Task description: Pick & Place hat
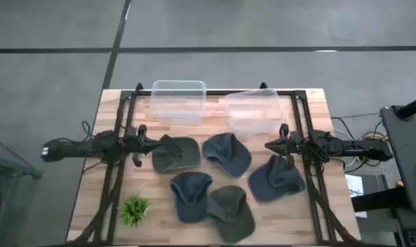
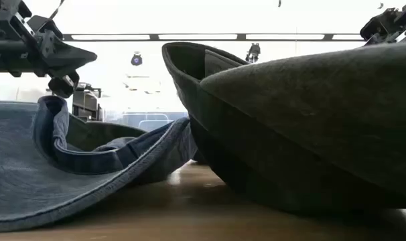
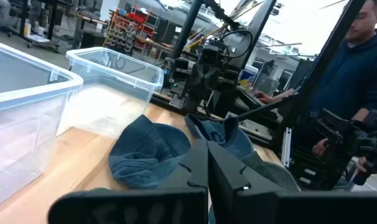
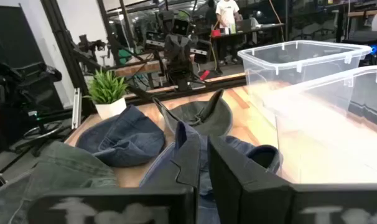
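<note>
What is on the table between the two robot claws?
Seen from above, two hats: the green hat by the left gripper, then a blue hat towards the right gripper.

No text, label, brand, number or sign can be read in any of the views. Nothing legible shows on the hats, the clear bins, the arms, or the blurred room beyond the table.

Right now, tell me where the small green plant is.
In the high view the small green plant stands at the table's near-left corner, on the left arm's side, just left of the blue hat in the front row.
</note>
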You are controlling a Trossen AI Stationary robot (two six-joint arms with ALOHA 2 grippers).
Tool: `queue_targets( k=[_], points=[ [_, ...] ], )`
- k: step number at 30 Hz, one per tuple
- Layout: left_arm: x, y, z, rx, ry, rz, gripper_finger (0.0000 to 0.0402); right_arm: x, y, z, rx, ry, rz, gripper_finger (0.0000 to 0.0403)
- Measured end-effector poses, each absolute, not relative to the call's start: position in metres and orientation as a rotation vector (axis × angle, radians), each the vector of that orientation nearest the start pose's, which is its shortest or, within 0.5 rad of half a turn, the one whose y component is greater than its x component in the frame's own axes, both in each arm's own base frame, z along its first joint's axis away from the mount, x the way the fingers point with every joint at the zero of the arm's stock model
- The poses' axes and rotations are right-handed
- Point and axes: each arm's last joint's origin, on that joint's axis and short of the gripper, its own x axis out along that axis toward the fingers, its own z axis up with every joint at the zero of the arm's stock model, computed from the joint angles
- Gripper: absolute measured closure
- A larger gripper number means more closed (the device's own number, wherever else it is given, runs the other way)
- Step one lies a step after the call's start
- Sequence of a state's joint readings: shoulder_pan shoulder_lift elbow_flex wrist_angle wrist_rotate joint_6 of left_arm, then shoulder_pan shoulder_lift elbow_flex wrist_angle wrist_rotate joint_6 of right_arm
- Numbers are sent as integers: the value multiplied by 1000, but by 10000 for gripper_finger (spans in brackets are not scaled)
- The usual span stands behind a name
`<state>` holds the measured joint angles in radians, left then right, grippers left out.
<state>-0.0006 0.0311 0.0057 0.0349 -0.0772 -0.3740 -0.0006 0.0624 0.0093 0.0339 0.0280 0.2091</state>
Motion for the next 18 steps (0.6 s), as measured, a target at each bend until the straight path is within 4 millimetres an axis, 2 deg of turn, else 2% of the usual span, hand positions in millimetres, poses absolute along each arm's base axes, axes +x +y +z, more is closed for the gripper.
queue_targets(
  k=[18],
  points=[
    [99, 2, 167, -420, -34, 72, 401, 101, -1, 166, 209, 8, -30, 376]
  ],
)
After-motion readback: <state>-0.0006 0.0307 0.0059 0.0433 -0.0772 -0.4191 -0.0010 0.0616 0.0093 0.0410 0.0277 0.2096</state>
